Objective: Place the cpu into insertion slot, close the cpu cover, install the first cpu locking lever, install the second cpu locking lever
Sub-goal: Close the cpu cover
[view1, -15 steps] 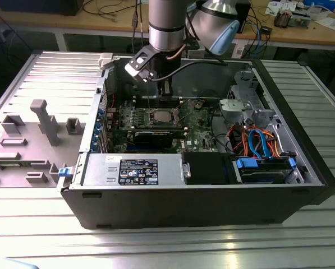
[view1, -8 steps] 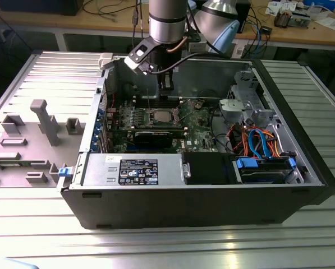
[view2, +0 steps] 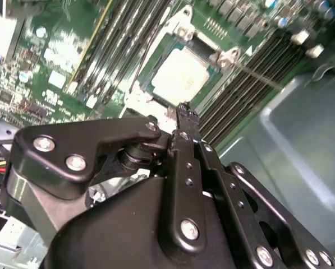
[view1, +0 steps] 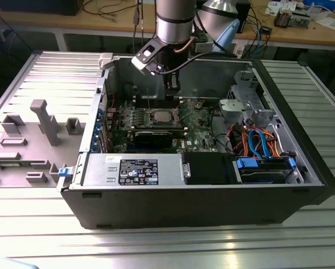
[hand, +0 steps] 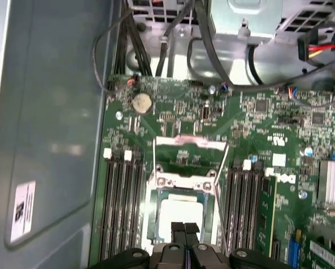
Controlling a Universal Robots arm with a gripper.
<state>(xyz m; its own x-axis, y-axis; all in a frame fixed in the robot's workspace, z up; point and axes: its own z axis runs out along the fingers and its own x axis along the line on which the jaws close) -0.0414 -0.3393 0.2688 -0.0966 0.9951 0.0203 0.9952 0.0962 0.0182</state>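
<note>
Hovering, gripper (hand: 179, 228) pinched narrow and empty, just above chip (hand: 181, 216) lying in socket (hand: 184, 182)
Likely light, stiff, fragile; safest held by opposite edges, kept flat, never forced

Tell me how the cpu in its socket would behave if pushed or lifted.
The cpu is a thin flat square with a metal top, so probably stiff, light and unable to roll. That smooth top looks slippery to grip. Lying within the insertion slot, it would likely resist a sideways push.
</note>
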